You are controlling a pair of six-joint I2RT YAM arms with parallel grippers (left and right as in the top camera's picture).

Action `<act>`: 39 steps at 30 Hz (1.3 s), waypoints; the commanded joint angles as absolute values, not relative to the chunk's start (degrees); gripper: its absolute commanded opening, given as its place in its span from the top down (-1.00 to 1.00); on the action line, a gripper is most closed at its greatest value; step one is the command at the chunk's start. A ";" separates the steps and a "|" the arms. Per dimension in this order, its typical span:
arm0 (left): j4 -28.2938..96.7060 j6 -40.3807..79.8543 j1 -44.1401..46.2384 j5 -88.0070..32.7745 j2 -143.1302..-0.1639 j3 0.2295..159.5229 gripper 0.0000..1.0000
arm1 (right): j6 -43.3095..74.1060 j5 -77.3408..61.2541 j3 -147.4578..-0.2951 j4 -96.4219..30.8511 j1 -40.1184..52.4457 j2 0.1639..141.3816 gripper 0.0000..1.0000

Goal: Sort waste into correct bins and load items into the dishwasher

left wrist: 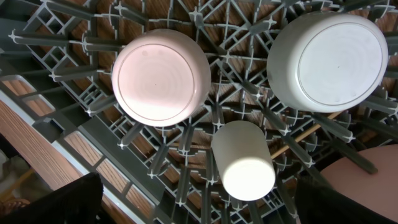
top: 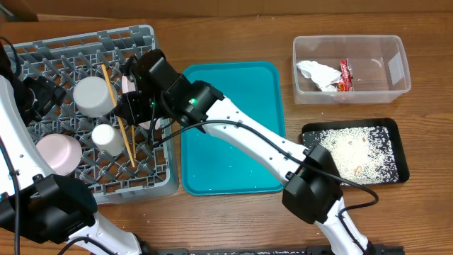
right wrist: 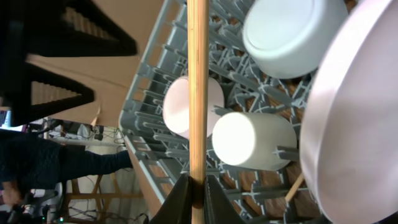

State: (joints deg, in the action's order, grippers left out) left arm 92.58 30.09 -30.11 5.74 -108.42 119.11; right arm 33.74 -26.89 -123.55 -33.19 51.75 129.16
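Observation:
My right gripper (right wrist: 198,190) is shut on a wooden chopstick (right wrist: 198,93) over the grey dishwasher rack (top: 85,37). In the overhead view the chopstick (top: 107,79) slants across the rack beside the right gripper (top: 127,110). The rack holds an upturned grey-white bowl (top: 94,95), an upturned white cup (top: 107,139) and a pink bowl (top: 58,153). A pink plate (right wrist: 354,112) stands on edge at the right, with a second chopstick (right wrist: 293,186) under it. My left gripper (left wrist: 199,211) hangs open above the cup (left wrist: 244,162), holding nothing.
A teal tray (top: 233,127) lies right of the rack. The clear tub (top: 400,67) at the back right holds the white napkin (top: 317,74) and the red wrapper (top: 345,76). The black tray (top: 400,145) below it carries rice crumbs (top: 354,149).

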 commanded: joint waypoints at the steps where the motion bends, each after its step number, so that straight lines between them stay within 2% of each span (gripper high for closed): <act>1: 92.53 30.89 -29.98 5.72 -107.96 119.98 -1.00 | 34.57 -27.70 -124.46 -32.36 51.86 129.16 0.86; 7: 92.53 30.89 -29.98 5.72 -107.96 119.98 -1.00 | 34.54 -27.70 -124.46 -33.04 51.86 129.16 0.77; 10: 92.53 30.89 -29.98 5.72 -107.96 119.98 -1.00 | 34.54 -27.70 -124.46 -33.15 51.86 129.16 0.59; 21: 92.53 30.89 -29.98 5.72 -107.96 119.98 -1.00 | 32.53 -24.73 -124.53 -33.50 51.57 128.75 0.58; 26: 92.53 30.89 -29.98 5.72 -107.96 119.98 -1.00 | 31.24 -13.41 -124.60 -38.02 51.57 125.34 0.53; 28: 92.53 30.89 -29.98 5.72 -107.96 119.98 -1.00 | 31.07 -7.20 -124.60 -40.66 51.37 122.69 0.39; 31: 92.53 30.89 -29.98 5.72 -107.96 119.98 -1.00 | 31.07 0.05 -124.60 -44.62 50.39 118.32 0.06; 39: 92.53 30.92 -29.98 5.72 -107.96 119.98 -1.00 | 31.55 11.44 -124.60 -58.54 43.31 105.25 -0.50</act>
State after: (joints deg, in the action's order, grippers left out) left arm 92.58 30.09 -30.11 5.76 -108.42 119.11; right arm 31.42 4.01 -123.46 -56.21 46.59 111.59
